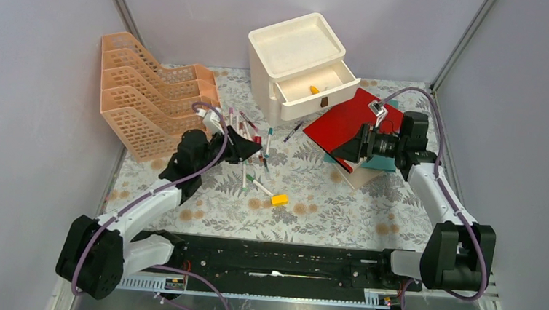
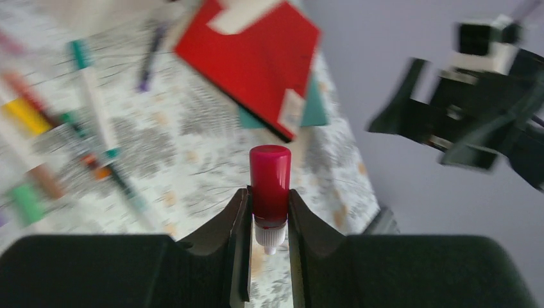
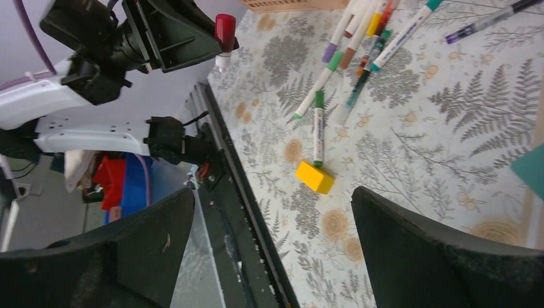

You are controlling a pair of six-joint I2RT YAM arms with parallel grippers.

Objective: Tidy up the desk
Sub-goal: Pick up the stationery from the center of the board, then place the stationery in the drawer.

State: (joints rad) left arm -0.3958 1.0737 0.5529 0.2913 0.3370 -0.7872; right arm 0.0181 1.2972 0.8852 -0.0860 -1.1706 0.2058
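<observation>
Top view first: your desk (image 1: 326, 202) fills the middle, with its long axis running left to right across the front of both arms. The near edge sits along the black rail (image 1: 279, 261) and the far edge is up at the back wall. The back-left corner is buried under the peach file rack (image 1: 152, 92), and the white drawer unit (image 1: 300, 55) covers the far middle with its drawer pulled out. Your left gripper (image 1: 249, 144) hangs over the loose markers (image 1: 245, 171), jaws pinching a small red bottle with a white cap. A yellow block (image 1: 279, 199) lies on the near side of that scatter. Your right gripper (image 1: 351, 147) is over the red folder (image 1: 343, 120) with its jaws spread wide. It isn't touching the folder.

Left wrist: the bottle stands upright between the fingers, red body poking out past the tips. Its white cap shows below the red body. The desk tilts away behind it and is pretty blurred, so the pens are mostly smears.

Right wrist: the desk slants diagonally here, its front edge climbing toward the upper left beside the rail. The frame cuts it off at the top and right. The two fingers sit in the bottom corners, well apart, with nothing between them.
</observation>
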